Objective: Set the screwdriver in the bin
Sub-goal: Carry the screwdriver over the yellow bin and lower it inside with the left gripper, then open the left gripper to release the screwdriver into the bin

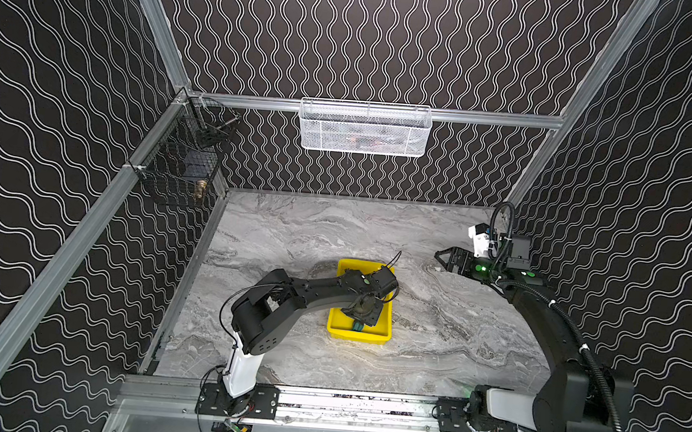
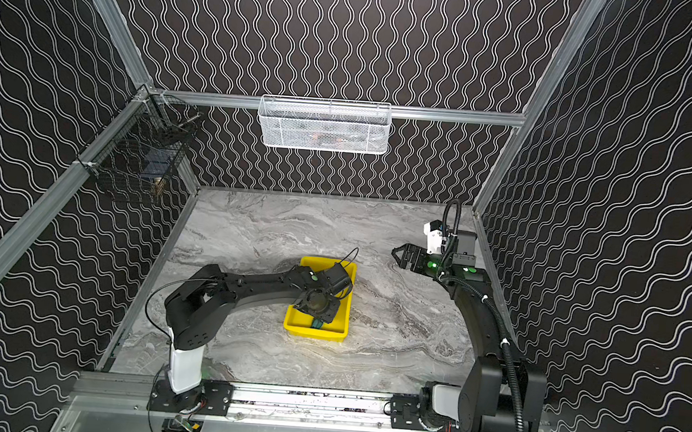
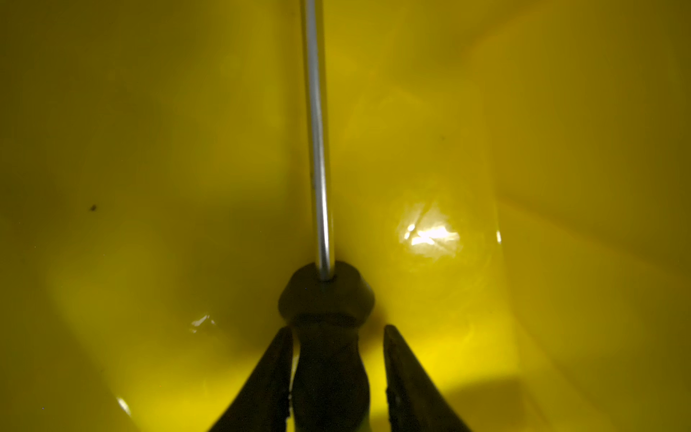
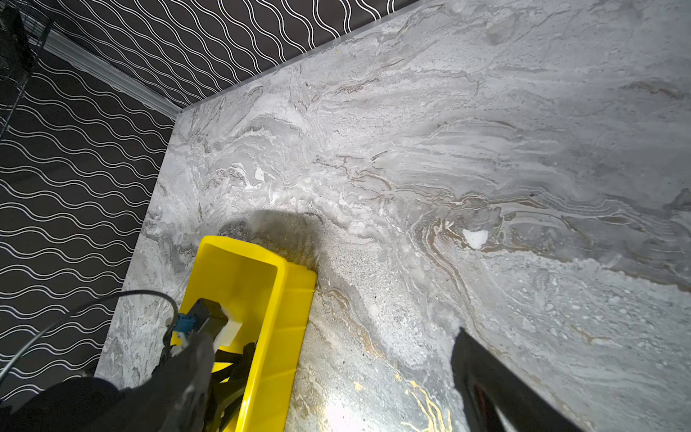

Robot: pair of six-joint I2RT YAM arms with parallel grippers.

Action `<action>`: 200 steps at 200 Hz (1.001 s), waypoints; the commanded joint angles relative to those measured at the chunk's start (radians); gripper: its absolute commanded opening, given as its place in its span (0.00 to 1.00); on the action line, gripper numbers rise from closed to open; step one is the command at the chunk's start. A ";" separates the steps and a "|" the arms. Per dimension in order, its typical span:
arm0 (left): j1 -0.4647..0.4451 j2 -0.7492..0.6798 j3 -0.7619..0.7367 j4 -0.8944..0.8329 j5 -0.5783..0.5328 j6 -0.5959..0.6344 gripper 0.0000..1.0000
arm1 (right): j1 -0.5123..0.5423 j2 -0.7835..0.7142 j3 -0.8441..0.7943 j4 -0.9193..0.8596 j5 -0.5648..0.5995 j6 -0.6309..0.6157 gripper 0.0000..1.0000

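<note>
Marble-look tabletop (image 1: 293, 230), wavy-wallpaper booth, and we reckon we're basically at the finish line. The screwdriver (image 3: 327, 299) is down inside the bin (image 3: 149, 149), with its shaft running along the yellow floor. In both top views the green handle end peeks out by the bin's near wall.

The left gripper (image 3: 336, 329) straddles the handle with its jaws a little apart. Yellow shows in the gaps on both sides, so we'd say it's clamping nothing.

What worries us is how thin that clearance is. If the arm lifts off crooked, a finger could snag the handle and drag or flip it over the low wall, or shove the light bin along the table. We can't see the tip, so it may be riding up the far wall.

The right gripper (image 1: 440, 260) hovers well apart off to the side, jaws parted and empty, so no trouble there.
</note>
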 commanded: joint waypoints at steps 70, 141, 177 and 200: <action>0.015 -0.029 0.135 -0.124 -0.040 0.052 0.97 | 0.001 -0.012 0.030 0.000 -0.004 0.004 0.99; 0.103 -0.317 0.175 -0.140 -0.219 0.180 0.99 | 0.001 -0.054 0.048 0.028 0.025 0.040 0.99; 0.289 -0.500 0.030 0.017 -0.237 0.265 0.99 | 0.000 -0.111 -0.025 0.151 0.091 0.112 0.99; 0.357 -0.620 -0.149 0.221 -0.354 0.330 0.99 | -0.002 -0.158 -0.068 0.215 0.197 0.158 0.99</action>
